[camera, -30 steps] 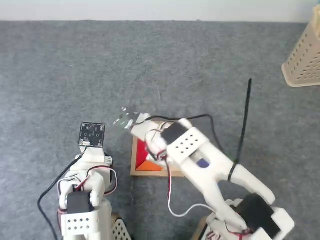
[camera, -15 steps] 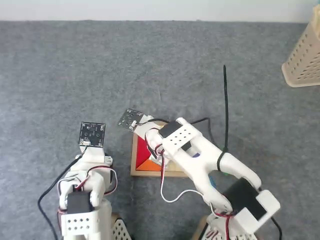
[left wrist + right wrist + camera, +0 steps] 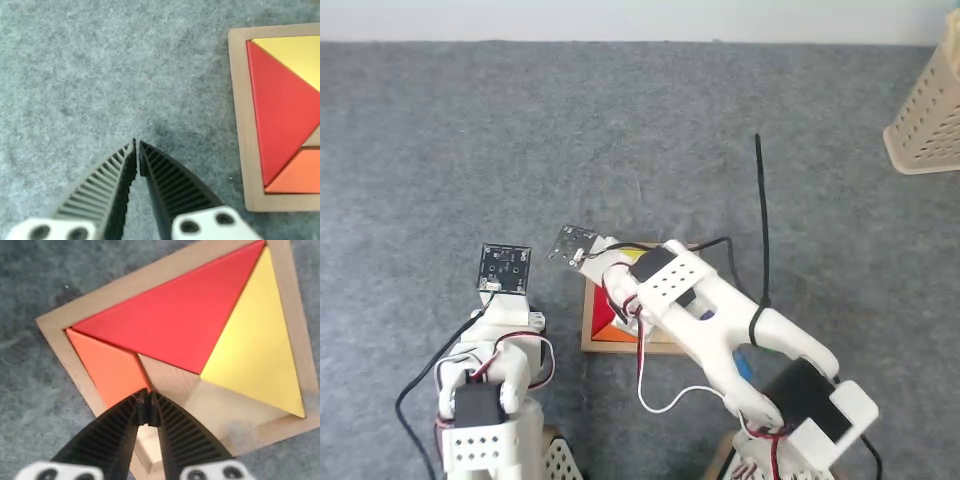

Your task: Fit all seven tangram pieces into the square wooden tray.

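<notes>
- left arm [image 3: 490, 400] sits at the near edge of the bench [image 3: 620, 130].
- left claw [image 3: 136, 150]: fingers pressed together, tips all but touching, nothing between them. It hangs over grey bench surface, beside the tray [image 3: 239, 100] and apart from its rim.
- tray is square and wooden and lies flat on the bench between the two arms. In the high view the right arm [image 3: 720, 320] covers most of it.
- tray contents, three coloured pieces seated flat:
  - red triangle [image 3: 165, 325]: large, long edge along one rim.
  - yellow triangle [image 3: 255, 345]: large, shares an edge with the red one, long edge along the neighbouring rim.
  - orange piece [image 3: 112, 370]: smaller, in the corner next to red, touching it.
- the rest of the tray floor [image 3: 200, 400] is plain wood, next to the orange piece and below the point where red and yellow meet.
- right claw [image 3: 146, 400]: fingers pressed together, nothing visible between the tips. It is above the tray, tips over the orange piece's inner edge where it meets the tray floor. Can't tell if it touches.
- pale wood-coloured patch [image 3: 150, 445] under the right claw: can't tell if it's a piece or part of the tray.
- black cable [image 3: 762, 220] stands up past the tray on the far side.
- beige perforated basket [image 3: 930, 110] sits at the far right corner, well apart from the tray.
</notes>
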Action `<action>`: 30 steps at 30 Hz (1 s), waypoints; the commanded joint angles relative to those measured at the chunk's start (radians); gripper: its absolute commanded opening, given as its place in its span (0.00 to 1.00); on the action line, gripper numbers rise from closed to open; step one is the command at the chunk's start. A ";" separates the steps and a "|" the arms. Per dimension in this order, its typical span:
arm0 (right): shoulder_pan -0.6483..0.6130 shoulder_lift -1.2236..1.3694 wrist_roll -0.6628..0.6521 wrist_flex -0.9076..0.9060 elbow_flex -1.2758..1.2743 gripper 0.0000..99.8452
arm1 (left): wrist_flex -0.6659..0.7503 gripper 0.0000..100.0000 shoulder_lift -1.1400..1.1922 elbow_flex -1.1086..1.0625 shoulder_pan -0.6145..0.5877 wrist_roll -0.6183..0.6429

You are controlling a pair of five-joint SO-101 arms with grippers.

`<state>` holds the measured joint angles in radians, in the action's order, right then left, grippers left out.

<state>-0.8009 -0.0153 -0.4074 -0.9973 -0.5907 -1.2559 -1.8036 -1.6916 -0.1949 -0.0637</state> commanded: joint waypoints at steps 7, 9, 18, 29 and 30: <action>0.035 -0.282 0.011 -0.130 0.038 0.01 | -0.008 0.01 -0.020 0.007 0.000 -0.005; 0.097 -0.338 0.009 -0.171 0.038 0.01 | -0.008 0.01 -0.020 0.007 0.000 -0.005; 0.549 -0.386 0.054 -0.306 -0.002 0.01 | -0.008 0.01 -0.020 0.007 0.000 -0.005; 0.677 -0.386 0.037 -0.420 -0.129 0.20 | -0.008 0.01 -0.020 0.007 0.000 -0.005; 0.687 -0.387 0.026 -0.420 -0.135 0.20 | -0.008 0.01 -0.020 0.007 0.000 -0.005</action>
<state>-0.1442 -0.3468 -0.3767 -1.3978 -0.7273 -1.2559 -1.8036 -1.6916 -0.1949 -0.0637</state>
